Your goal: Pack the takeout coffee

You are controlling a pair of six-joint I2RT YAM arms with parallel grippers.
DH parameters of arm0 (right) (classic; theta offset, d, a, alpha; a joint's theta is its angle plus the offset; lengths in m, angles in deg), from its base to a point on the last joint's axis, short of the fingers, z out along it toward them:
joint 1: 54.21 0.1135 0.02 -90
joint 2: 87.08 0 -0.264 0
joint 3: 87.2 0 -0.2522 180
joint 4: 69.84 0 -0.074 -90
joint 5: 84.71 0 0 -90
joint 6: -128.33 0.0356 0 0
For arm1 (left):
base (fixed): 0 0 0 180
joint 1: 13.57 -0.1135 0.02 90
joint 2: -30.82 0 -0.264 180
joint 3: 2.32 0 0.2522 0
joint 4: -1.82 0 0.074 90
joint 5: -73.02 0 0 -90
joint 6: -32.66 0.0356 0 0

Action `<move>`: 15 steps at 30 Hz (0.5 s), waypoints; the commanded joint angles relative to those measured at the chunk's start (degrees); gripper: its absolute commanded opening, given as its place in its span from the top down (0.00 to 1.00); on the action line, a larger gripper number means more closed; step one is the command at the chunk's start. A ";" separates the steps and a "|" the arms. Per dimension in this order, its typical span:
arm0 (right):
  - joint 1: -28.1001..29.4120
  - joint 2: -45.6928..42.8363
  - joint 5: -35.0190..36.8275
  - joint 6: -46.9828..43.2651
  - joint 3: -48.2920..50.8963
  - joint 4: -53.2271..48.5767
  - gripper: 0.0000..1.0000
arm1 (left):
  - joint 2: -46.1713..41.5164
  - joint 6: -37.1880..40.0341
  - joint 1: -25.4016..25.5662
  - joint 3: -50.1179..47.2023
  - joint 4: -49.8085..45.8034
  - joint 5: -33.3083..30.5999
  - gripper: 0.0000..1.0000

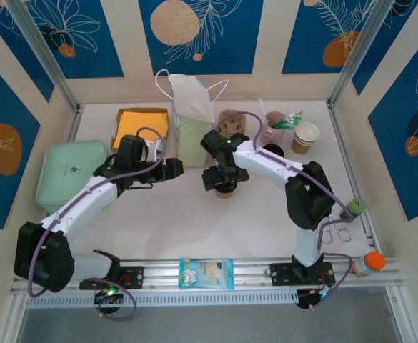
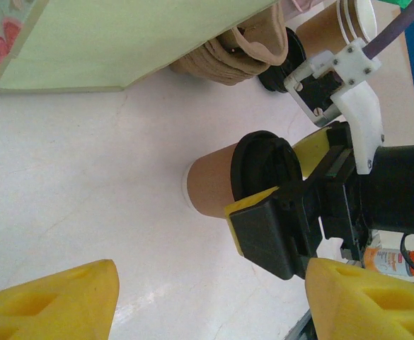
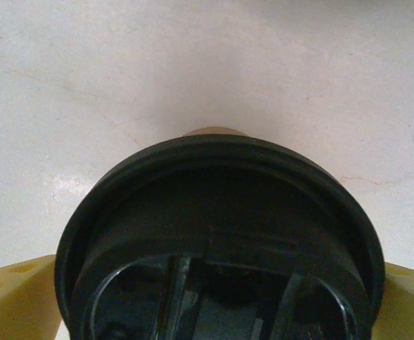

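The takeout coffee (image 1: 225, 191) is a short brown paper cup with a black lid, standing upright on the white table just right of centre. My right gripper (image 1: 224, 179) hangs directly over it, open, with one yellow finger on each side of the lid (image 3: 221, 234). In the left wrist view the cup (image 2: 210, 180) shows with those fingers (image 2: 263, 202) flanking its lid. My left gripper (image 1: 171, 168) is open a short way left of the cup, its yellow fingertips (image 2: 58, 301) wide apart over bare table.
A light green paper bag (image 1: 192, 136) with a white top stands behind both grippers. An orange box (image 1: 143, 125) and a mint case (image 1: 69, 171) lie at the left. Lidless paper cups (image 1: 305, 137), a pink cup (image 1: 275, 125) and small bottles (image 1: 355, 207) line the right side.
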 commanded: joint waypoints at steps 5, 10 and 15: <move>-1.13 1.95 -2.34 1.68 0.57 1.63 0.01 | -0.71 0.93 -0.78 -0.95 -0.36 -0.18 0.30; -2.03 2.32 -2.80 2.19 1.69 2.60 0.06 | -0.54 0.85 -0.78 -1.54 0.22 -0.18 0.30; -2.27 3.12 -2.71 2.13 2.11 2.67 0.09 | -0.18 0.75 -0.80 -2.11 0.87 0.00 0.31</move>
